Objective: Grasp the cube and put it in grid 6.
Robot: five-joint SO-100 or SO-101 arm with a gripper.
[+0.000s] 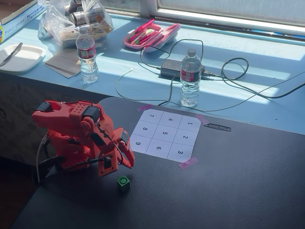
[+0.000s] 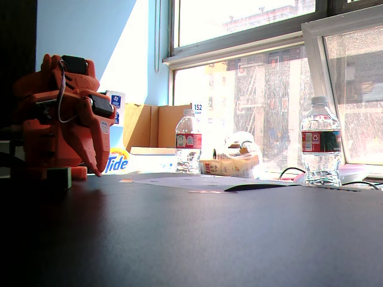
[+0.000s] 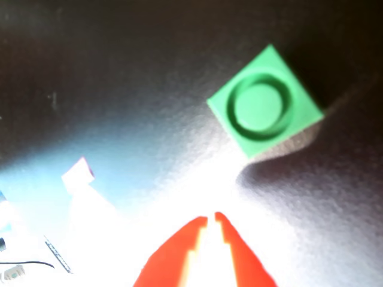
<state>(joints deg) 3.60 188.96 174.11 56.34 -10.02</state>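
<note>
The small green cube (image 1: 123, 182) sits on the dark table, in front of the numbered sheet and apart from it. It shows in the wrist view (image 3: 263, 101) with a round stud on top, and as a dark block in the low fixed view (image 2: 58, 177). My red gripper (image 1: 129, 164) hangs just behind and above the cube, folded near the arm's base. In the wrist view its two fingertips (image 3: 210, 216) nearly touch and hold nothing. The cube lies up and to the right of them. Grid 6 (image 1: 158, 148) is the middle cell of the sheet's near row and is bare.
Two water bottles (image 1: 190, 78) (image 1: 87, 52) stand on the blue sill behind the sheet. A power adapter (image 1: 171, 68) with loose cables and a pink case (image 1: 151, 34) lie there too. Pink tape (image 1: 188, 163) holds the sheet's corner.
</note>
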